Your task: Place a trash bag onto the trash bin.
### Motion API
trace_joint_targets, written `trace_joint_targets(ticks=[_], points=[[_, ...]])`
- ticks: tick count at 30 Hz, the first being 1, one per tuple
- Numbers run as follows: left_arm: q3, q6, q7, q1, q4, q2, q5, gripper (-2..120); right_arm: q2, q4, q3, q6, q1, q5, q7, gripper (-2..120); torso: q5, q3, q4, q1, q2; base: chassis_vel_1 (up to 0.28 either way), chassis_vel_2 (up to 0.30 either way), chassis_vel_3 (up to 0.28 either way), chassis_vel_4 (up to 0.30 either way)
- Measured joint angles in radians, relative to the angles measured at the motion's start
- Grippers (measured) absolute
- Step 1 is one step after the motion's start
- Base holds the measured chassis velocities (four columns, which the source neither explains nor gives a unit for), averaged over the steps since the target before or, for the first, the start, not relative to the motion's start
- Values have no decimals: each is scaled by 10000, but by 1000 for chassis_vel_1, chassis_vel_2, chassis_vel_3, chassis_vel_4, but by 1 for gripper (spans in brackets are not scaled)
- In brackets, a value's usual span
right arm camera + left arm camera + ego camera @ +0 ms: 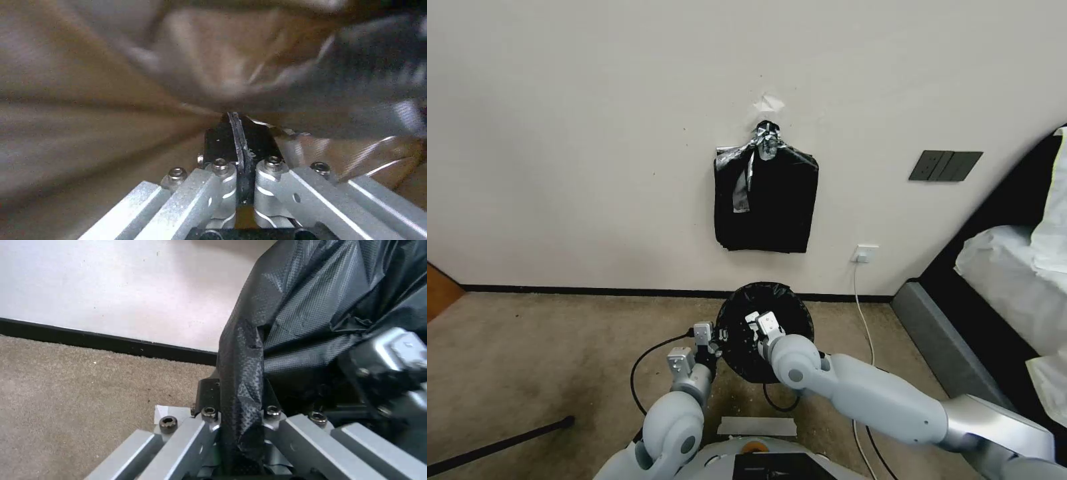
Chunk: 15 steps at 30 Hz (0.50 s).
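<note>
Trash bag (774,313) lining the trash bin, both the left tool (238,400) and right tool (240,140) pinching its film.

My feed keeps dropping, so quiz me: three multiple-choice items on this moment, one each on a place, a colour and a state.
1. Where is the stack of bags?
A. On the carpet
B. Hanging on the wall above the bin
C. On the bed

2. What colour is the bag over the bin?
A. Black
B. White
C. Blue

3. What is the left tool doing?
A. Hanging open over carpet
B. Shut on a cable
C. Shut on the bag

Key:
1 B, it hangs from a hook on the wall.
2 A, glossy black film covers the bin's mouth.
3 C, the left wrist view shows film pinched between its fingers.
</note>
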Motion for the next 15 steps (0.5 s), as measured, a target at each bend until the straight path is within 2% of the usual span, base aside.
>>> trace_joint_targets(ticks=[15], points=[[-34,20,-64,143,-218,-52,-150,1,329,-666,184,11,-26,104,59,0,0,-1,0,-1,0,0,0,0,0]])
